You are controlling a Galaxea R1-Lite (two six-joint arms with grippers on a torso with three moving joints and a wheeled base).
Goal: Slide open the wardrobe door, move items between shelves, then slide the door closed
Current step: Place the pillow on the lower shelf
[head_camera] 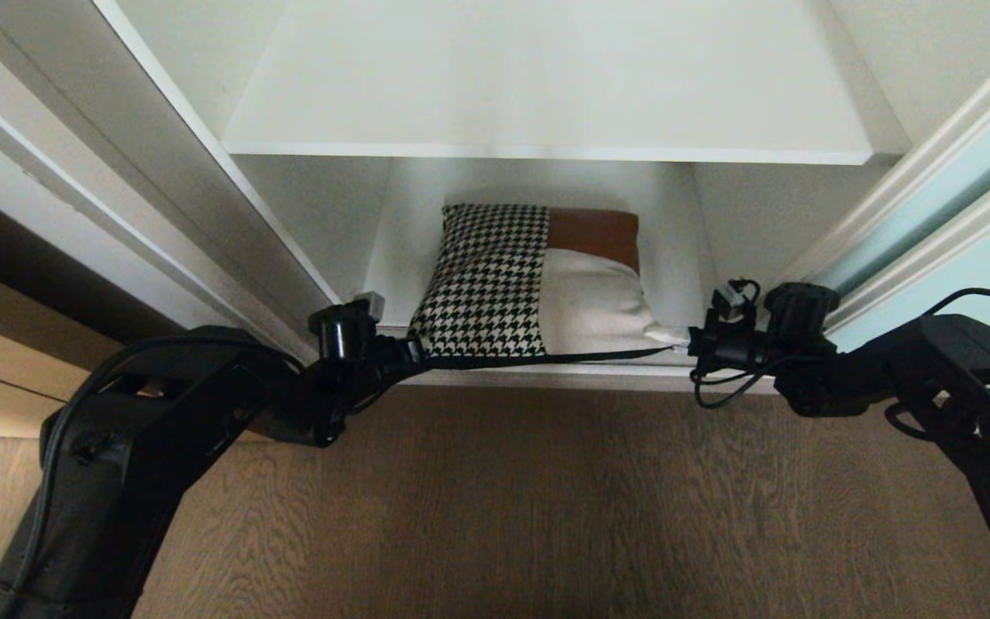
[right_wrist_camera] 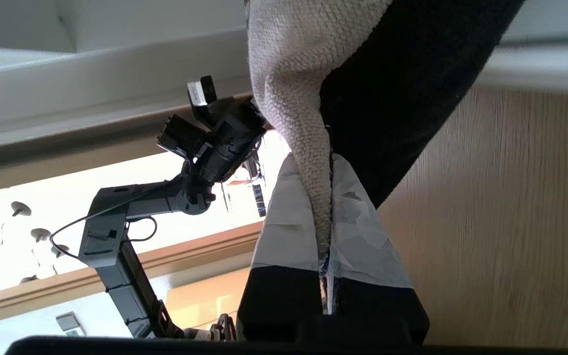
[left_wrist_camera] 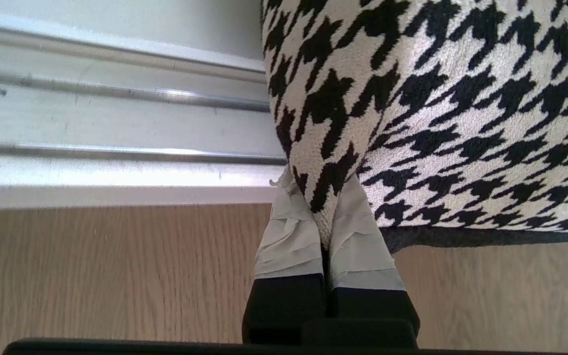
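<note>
Head view: the cushion [head_camera: 529, 284] is seen low in the wardrobe under a shelf [head_camera: 546, 94], gripped at its front corners; wrist views: left gripper [left_wrist_camera: 319, 217] and right gripper [right_wrist_camera: 324, 217] are clamped on cushion fabric.

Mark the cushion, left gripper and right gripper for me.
cushion [head_camera: 495, 284]: head view, on its houndstooth panel.
left gripper [left_wrist_camera: 321, 217]: left wrist view, between the taped fingertips pinching the houndstooth corner.
right gripper [right_wrist_camera: 323, 222]: right wrist view, between the taped fingertips pinching the grey-beige corner.
</note>
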